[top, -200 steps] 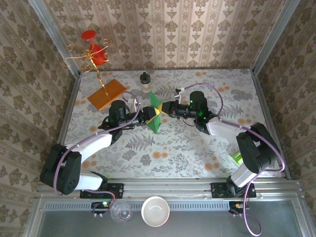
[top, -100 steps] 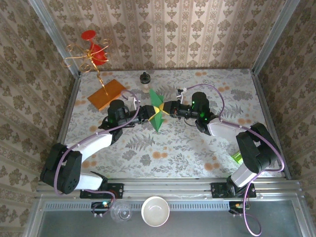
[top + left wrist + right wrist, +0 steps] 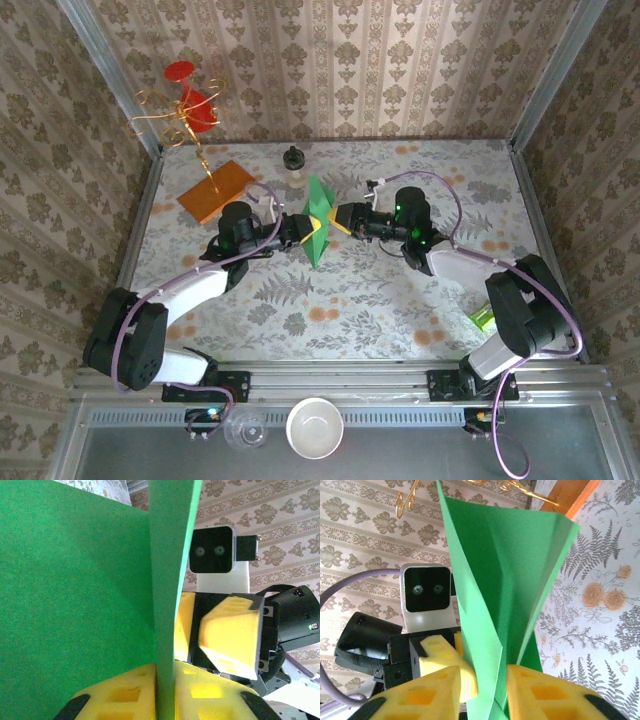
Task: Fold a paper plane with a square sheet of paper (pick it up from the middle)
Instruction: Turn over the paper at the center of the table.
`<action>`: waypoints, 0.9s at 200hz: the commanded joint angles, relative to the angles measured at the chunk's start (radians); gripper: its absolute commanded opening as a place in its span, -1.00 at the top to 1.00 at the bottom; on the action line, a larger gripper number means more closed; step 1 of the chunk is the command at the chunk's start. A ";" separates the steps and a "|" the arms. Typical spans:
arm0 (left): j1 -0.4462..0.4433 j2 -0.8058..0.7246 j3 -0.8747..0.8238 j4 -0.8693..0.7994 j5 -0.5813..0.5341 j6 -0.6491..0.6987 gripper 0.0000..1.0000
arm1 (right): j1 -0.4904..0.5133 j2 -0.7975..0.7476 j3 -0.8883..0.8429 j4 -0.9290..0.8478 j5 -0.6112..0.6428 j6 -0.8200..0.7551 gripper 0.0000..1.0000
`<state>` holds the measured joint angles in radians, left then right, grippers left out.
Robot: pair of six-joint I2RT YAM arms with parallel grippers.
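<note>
The square sheet of paper (image 3: pixel 317 225), bright green and creased into a pointed shape, hangs above the table's middle between both grippers, point toward the back. My left gripper (image 3: pixel 302 231) is shut on its edge; in the left wrist view the yellow pads (image 3: pixel 125 695) pinch the green sheet (image 3: pixel 75 605) seen edge-on. My right gripper (image 3: pixel 337 219) faces it from the right. In the right wrist view its pads (image 3: pixel 550 695) stand apart with the splayed folds (image 3: pixel 510 580) passing between them, so it is open astride the paper.
An orange-brown board (image 3: pixel 216 190) lies at the back left beside a gold wire stand with red pieces (image 3: pixel 185 110). A small dark-capped bottle (image 3: pixel 292 165) stands behind the paper. A glossy lime-green object (image 3: pixel 480 318) lies by the right arm. A white bowl (image 3: pixel 315 428) sits below the table's front rail.
The paper hangs in much the same place as before. The right gripper has drawn back a little to the right; the left has closed on the paper.
</note>
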<state>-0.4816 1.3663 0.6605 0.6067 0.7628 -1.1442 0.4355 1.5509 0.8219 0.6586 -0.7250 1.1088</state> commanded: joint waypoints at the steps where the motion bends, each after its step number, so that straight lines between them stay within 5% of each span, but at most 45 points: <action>1: 0.018 -0.009 -0.013 -0.003 0.000 0.030 0.65 | -0.022 -0.063 -0.021 -0.082 0.023 -0.062 0.26; 24: 0.021 -0.019 0.004 -0.111 -0.016 0.090 0.66 | -0.044 -0.117 -0.032 -0.203 0.070 -0.128 0.18; 81: 0.034 0.008 0.329 -1.041 -0.385 0.554 0.63 | -0.069 -0.287 -0.072 -0.535 0.350 -0.297 0.05; 180: -0.230 0.297 0.663 -1.423 -1.164 0.819 0.69 | -0.088 -0.400 -0.130 -0.717 0.515 -0.363 -0.02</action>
<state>-0.6563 1.5883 1.2499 -0.6769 -0.0990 -0.4217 0.3573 1.1835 0.7097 0.0097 -0.2829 0.7803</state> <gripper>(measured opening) 0.159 0.504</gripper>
